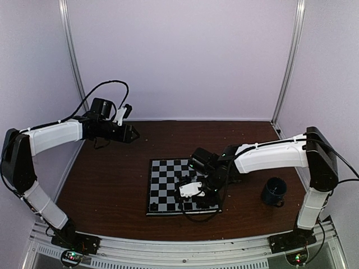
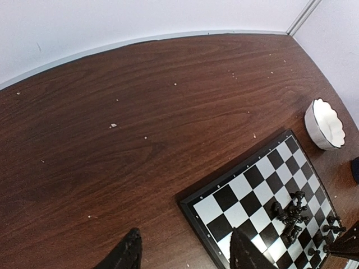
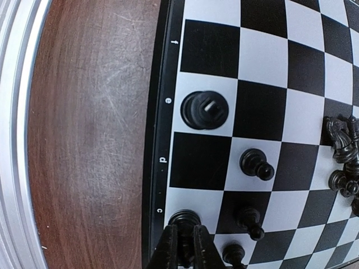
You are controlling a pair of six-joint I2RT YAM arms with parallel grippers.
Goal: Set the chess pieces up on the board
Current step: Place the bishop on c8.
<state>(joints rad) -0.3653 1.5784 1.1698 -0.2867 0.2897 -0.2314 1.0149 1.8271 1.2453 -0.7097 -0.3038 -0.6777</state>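
Note:
The board [image 1: 162,185] lies on the brown table, its black and pale checks also filling the right wrist view [image 3: 263,61]. My right gripper [image 3: 187,246] is shut on the top of a black chess piece [image 3: 186,219] standing on the rim square by the letter c. Near it stand a taller piece [image 3: 205,109] and three pawns [image 3: 256,164] [image 3: 249,219]. A heap of lying pieces [image 3: 342,157] is at the right. My left gripper [image 2: 185,255] hangs open and empty, high over the table off the board's corner [image 2: 224,199].
A white scalloped bowl [image 2: 325,124] stands off the board's far right corner. A dark blue mug [image 1: 274,190] sits right of the board. A metal rail [image 3: 14,140] runs along the table's near edge. White walls close in the back and sides.

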